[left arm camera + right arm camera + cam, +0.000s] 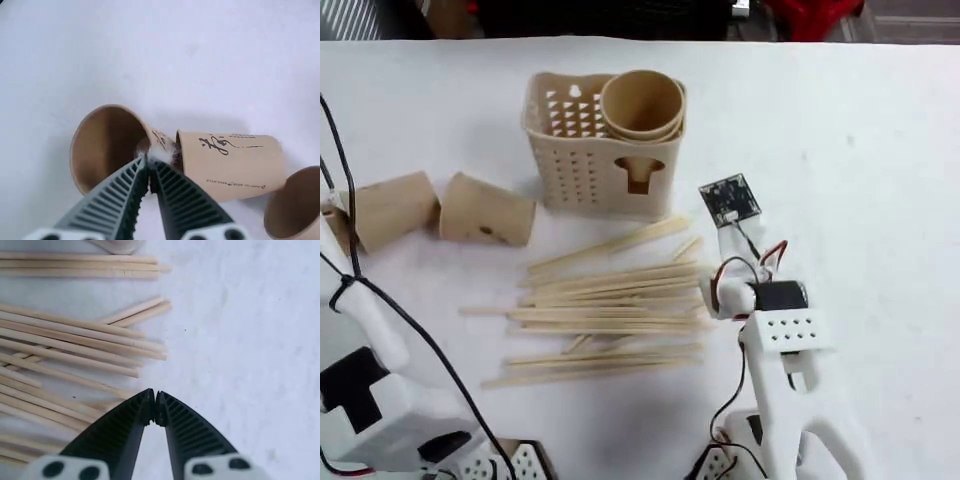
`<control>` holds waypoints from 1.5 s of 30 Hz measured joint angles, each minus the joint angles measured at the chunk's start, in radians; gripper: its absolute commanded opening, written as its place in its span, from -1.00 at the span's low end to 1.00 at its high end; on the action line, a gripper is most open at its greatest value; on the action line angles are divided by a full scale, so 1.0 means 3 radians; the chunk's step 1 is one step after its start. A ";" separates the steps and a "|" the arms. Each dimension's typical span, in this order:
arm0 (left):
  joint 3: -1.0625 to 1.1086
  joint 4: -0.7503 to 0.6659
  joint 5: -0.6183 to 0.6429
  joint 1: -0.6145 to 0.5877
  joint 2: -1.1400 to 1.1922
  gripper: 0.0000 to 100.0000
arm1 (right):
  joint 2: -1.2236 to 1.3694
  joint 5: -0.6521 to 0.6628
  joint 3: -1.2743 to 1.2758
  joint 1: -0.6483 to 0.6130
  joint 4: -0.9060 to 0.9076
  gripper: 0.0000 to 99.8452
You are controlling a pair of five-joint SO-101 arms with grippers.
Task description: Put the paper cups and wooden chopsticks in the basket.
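A paper cup (100, 140) lies on its side with its mouth toward my left wrist camera. My left gripper (149, 167) is shut on its rim, one finger inside and one outside. A second cup (230, 160) lies just behind it, and a third cup's mouth (295, 210) shows beside that. From above, two lying cups (395, 208) (485, 210) rest left of the basket (575, 165), which holds stacked cups (642, 100). Wooden chopsticks (605, 310) lie in a loose pile before the basket. My right gripper (154, 407) is shut on nothing, beside the chopsticks' (75, 345) ends.
The right arm (780, 330) stands at the pile's right end, with open white table to its right. A black cable (345, 215) crosses the far-left cup. The left arm's base (365, 410) sits at the front left corner.
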 measured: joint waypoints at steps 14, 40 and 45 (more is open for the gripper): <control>-0.0082 0.0133 -0.0194 0.0031 0.0297 -0.73 | 0.0000 0.0000 0.0010 0.0000 0.0000 -0.96; -0.0650 0.0240 -0.0338 0.0041 0.1023 -0.96 | 0.0000 0.0000 0.0010 0.0000 0.0000 -0.96; -0.1130 0.0614 -0.0348 0.0041 0.1023 -0.96 | 0.0000 0.0000 0.0010 0.0000 0.0000 -0.96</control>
